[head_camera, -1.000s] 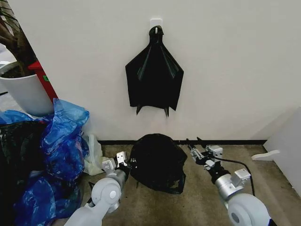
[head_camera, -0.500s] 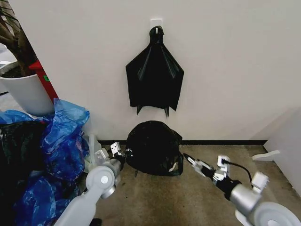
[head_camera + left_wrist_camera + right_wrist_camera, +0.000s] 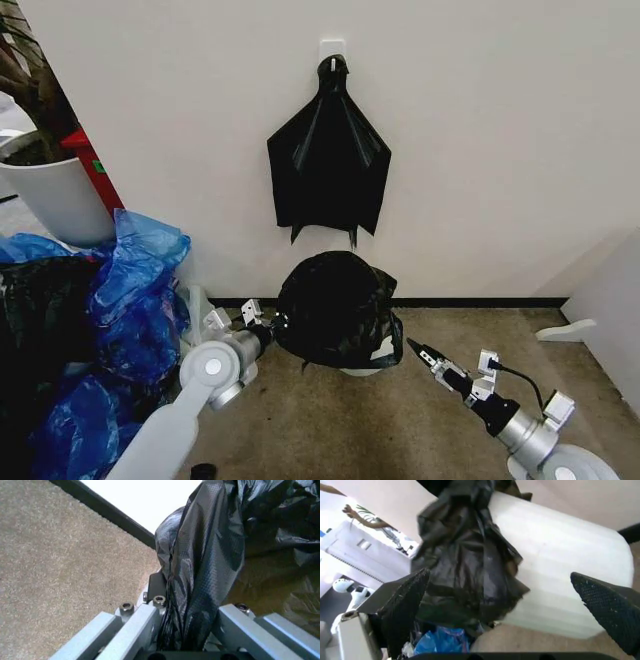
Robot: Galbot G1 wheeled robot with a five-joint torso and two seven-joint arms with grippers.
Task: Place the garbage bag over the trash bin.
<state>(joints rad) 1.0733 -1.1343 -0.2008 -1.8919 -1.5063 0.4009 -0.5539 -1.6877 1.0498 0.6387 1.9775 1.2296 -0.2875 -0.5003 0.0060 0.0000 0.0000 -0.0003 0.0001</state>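
Garbage bag (image 3: pixel 335 308) draped over trash bin (image 3: pixel 365 366) on floor at wall base; pale bin wall exposed at lower right side.

Left gripper (image 3: pixel 262 324) clenched on bag film at bag's left edge. Right gripper (image 3: pixel 418 352) released, jaws apart, just beside bin.

Risks:
- One-sided pull likely tips light bin or drags film off rim.
- Thin film may tear.

Bin appears upright, long axis about vertical; mouth hidden under bag.

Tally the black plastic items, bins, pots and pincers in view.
Black plastic items: 3, the garbage bag, the bundle on the wall and the black bag in the heap at left
Bins: 1
Plant pots: 1
Pincers: 2, left, right
Total: 7
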